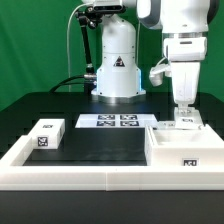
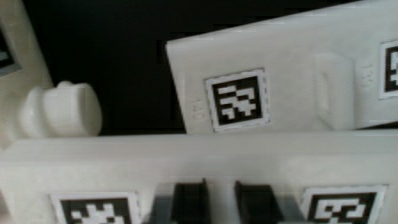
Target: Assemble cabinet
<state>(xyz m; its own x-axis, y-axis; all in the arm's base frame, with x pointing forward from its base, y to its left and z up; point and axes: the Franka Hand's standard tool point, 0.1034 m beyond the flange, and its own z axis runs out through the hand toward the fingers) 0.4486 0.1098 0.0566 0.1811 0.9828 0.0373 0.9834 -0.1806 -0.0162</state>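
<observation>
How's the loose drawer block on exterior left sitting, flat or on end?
Flat. The drawer block lies on its broad face on the table, long side level, tag facing the camera.

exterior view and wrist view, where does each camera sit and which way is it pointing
Exterior view: sits off the arm, facing the robot's base across the black table; it shows the base, the arm and the gripper over the cabinet shell on the exterior view's right.
Wrist view: sits on the wrist, looking past the dark fingertips at tagged white parts close up; only the fingertips show.
Shared: the gripper and the white parts under it.
</observation>
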